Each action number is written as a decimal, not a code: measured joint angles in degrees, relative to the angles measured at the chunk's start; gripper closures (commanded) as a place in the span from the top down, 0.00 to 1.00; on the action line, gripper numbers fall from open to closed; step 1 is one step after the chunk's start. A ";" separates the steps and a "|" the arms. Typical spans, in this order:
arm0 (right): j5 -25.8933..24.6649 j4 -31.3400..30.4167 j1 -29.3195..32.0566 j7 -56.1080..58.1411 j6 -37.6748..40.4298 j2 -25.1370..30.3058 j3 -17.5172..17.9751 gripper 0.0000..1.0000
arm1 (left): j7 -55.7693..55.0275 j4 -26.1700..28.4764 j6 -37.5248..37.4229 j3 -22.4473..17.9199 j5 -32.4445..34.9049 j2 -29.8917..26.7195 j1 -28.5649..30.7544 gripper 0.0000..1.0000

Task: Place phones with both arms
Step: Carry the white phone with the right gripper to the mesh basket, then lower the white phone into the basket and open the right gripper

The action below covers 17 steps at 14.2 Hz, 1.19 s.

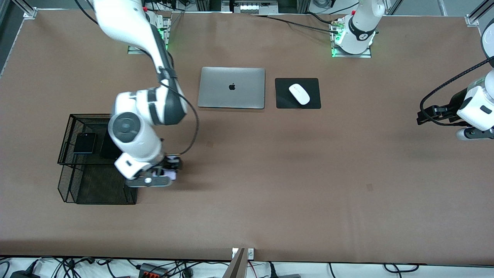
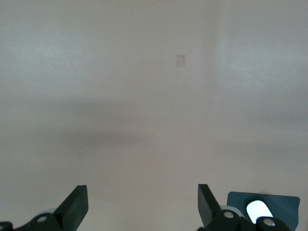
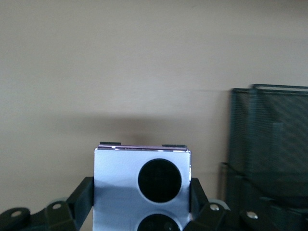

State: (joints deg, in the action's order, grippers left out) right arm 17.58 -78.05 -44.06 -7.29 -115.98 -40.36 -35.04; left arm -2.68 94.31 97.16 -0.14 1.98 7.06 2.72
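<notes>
Beside the mesh basket (image 1: 65, 162), right gripper (image 1: 170, 173) apparently clamps the lilac-white phone (image 3: 142, 187).

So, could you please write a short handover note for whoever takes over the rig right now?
Right gripper: shut on the lilac-white phone, up in the air beside the mesh organizer.
Left gripper: fingers open, empty, waiting at the left arm's end of the table.
Done: small black folded phone already stands in the organizer, with another dark slab next to it.
Left: put the lilac-white phone into the organizer.
</notes>
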 measured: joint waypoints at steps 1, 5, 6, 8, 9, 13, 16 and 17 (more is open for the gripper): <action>0.00 0.82 1.13 1.49 2.42 0.55 -0.77 0.42 | 0.00 0.00 0.01 0.00 0.00 0.00 0.01 1.00; -0.01 1.73 9.80 10.85 4.98 0.54 -1.19 0.42 | 0.00 0.00 0.02 0.04 0.00 0.00 0.01 1.00; 0.00 1.72 12.22 13.13 4.99 0.13 -1.08 0.42 | 0.00 0.00 0.02 0.06 0.00 0.00 0.01 1.00; 0.05 1.71 15.85 17.47 4.67 -1.20 -0.79 0.42 | 0.00 0.00 0.03 0.13 0.00 0.00 0.01 1.00; 0.06 1.71 16.87 19.33 3.54 -2.06 -0.69 0.42 | 0.00 0.00 0.03 0.16 0.00 0.00 0.01 1.00; 5.18 1.74 21.00 27.57 -5.19 -6.54 1.27 0.43 | 0.00 0.00 0.03 0.36 0.00 0.00 0.00 1.00; 6.80 1.75 22.39 28.44 -6.10 -8.25 2.34 0.45 | 0.00 0.00 0.03 0.41 0.00 0.00 0.00 1.00; 7.28 1.76 22.40 28.46 -6.10 -8.48 2.36 0.48 | 0.00 0.00 0.03 0.43 0.00 0.00 0.00 1.00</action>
State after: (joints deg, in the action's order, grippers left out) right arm 24.86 -76.30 -21.66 21.17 -122.08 -48.84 -32.68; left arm -2.67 94.31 97.19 0.29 1.98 7.06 2.72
